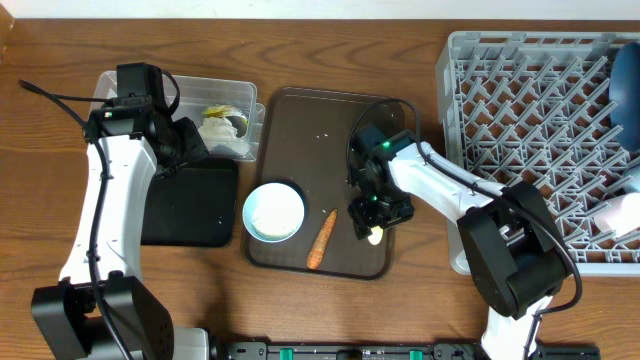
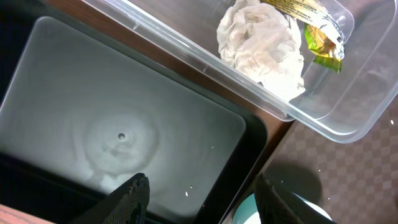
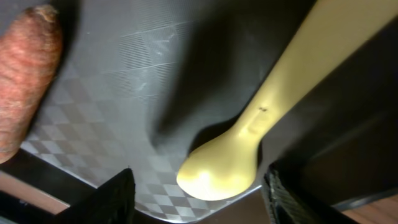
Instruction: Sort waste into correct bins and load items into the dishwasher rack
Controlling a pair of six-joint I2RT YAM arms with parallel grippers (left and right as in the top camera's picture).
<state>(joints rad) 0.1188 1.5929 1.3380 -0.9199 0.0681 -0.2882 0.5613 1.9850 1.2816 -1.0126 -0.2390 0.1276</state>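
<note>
The pale yellow spoon (image 1: 376, 236) lies at the front right corner of the dark brown serving tray (image 1: 320, 110). My right gripper (image 1: 371, 222) is open and low over it; in the right wrist view its fingers (image 3: 199, 202) straddle the spoon's bowl (image 3: 227, 165) without touching. The orange carrot piece (image 1: 321, 240) (image 3: 25, 74) lies just to its left. The white bowl (image 1: 273, 212) stands on the tray's left. My left gripper (image 1: 188, 150) (image 2: 202, 199) is open and empty above the black tray (image 1: 190, 215) (image 2: 124, 106). The clear tub (image 1: 250, 105) (image 2: 354, 93) holds a white wrapper (image 2: 264, 43) and a yellow-green one (image 2: 320, 46).
The light-grey dishwasher rack (image 1: 520, 110) fills the right side, with the dark-blue bowl (image 1: 626, 90) at its far right and pale cup shapes (image 1: 618, 213) below it. A few rice grains (image 1: 322, 135) lie on the brown tray, and specks (image 2: 188, 193) in the black tray.
</note>
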